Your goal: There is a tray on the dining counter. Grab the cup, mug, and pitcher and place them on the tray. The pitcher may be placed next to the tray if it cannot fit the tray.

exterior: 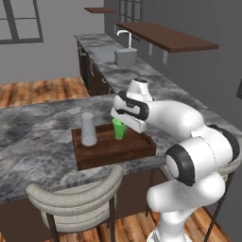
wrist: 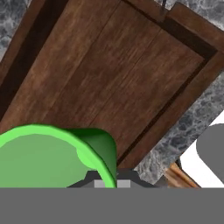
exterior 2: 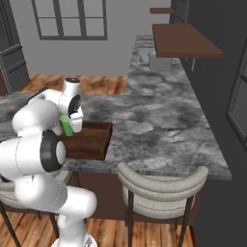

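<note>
Item 1. A tall pale grey-white bottle-like pitcher [exterior: 88, 128] with a narrow neck and flared clear top is seen upright on the left half of the tray in the left base view, at about 9 o'clock from the cup and apart from it.

Item 2. A dark brown wooden rectangular tray [exterior: 124, 151] with low raised edges is found lying flat on the bench, near its front edge. In the hand view its plank floor [wrist: 109, 74] is shown bare, with one corner at about 1 o'clock.

Item 3. A bright green handleless tapered plastic cup [exterior: 119, 129] is held upright over the right half of the tray, wider rim uppermost. In the right base view a slice of it [exterior 2: 66, 125] is seen beside the arm's wrist; in the hand view its rim [wrist: 52, 153] lies at about 7 o'clock. Whether its base touches the tray floor cannot be told.

Item 4. The pincer [exterior: 121, 124] of the white arm is closed narrowly on the rim wall of the cup, at about 12 o'clock of the tray's right half. One dark fingertip [wrist: 98, 179] is glimpsed against the cup's outer wall at the lower edge of the hand view.

Item 5. The long grey marbled stone bench [exterior: 33, 137], on a dark brown base, carries the tray. In the right base view its top [exterior 2: 154, 120] stretches towards 3 o'clock from the tray [exterior 2: 89, 140].

Item 6. Two pale upholstered curved-back stools [exterior: 75, 201] [exterior 2: 161, 185] are stationed at the bench's near side.
</note>
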Tool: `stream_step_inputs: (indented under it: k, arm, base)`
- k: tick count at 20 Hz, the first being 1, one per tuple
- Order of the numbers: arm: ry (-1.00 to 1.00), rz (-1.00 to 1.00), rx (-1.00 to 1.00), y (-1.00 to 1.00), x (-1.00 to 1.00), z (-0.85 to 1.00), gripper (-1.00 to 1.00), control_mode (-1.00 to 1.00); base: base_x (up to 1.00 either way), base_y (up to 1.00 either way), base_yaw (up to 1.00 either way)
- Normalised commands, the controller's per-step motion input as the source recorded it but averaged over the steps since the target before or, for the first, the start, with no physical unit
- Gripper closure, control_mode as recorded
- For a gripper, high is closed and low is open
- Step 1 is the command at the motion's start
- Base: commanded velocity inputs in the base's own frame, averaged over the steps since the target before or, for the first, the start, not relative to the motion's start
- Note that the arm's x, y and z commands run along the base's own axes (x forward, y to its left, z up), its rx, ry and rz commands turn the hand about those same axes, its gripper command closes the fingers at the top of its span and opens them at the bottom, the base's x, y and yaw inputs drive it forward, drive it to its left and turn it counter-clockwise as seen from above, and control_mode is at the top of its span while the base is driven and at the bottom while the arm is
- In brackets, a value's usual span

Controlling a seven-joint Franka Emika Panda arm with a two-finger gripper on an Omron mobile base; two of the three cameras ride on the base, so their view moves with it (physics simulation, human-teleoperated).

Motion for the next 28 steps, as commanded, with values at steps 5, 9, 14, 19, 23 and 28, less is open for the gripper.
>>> stream_step_inputs:
  k: [5, 9, 14, 19, 23, 28]
  arm:
    - [0.00, 0.14, 0.00, 0.09, 0.27, -0.10, 1.00, -1.00]
    - [-0.01, 0.15, 0.00, 0.04, 0.39, -0.07, 1.00, -1.00]
    - [-0.04, 0.17, 0.00, 0.20, 0.35, -0.24, 1.00, -1.00]
    - [-0.01, 0.14, 0.00, 0.05, 0.29, -0.21, 1.00, -1.00]
    - [0.00, 0.13, 0.00, 0.00, 0.23, -0.24, 1.00, -1.00]
    - [0.00, 0.12, 0.00, 0.05, 0.20, -0.22, 1.00, -1.00]
  base:
    - [0.00, 0.00, 0.00]
    - [0.00, 0.00, 0.00]
    - [0.00, 0.00, 0.00]
    - [0.00, 0.00, 0.00]
    - [0.00, 0.00, 0.00]
    - [0.00, 0.00, 0.00]
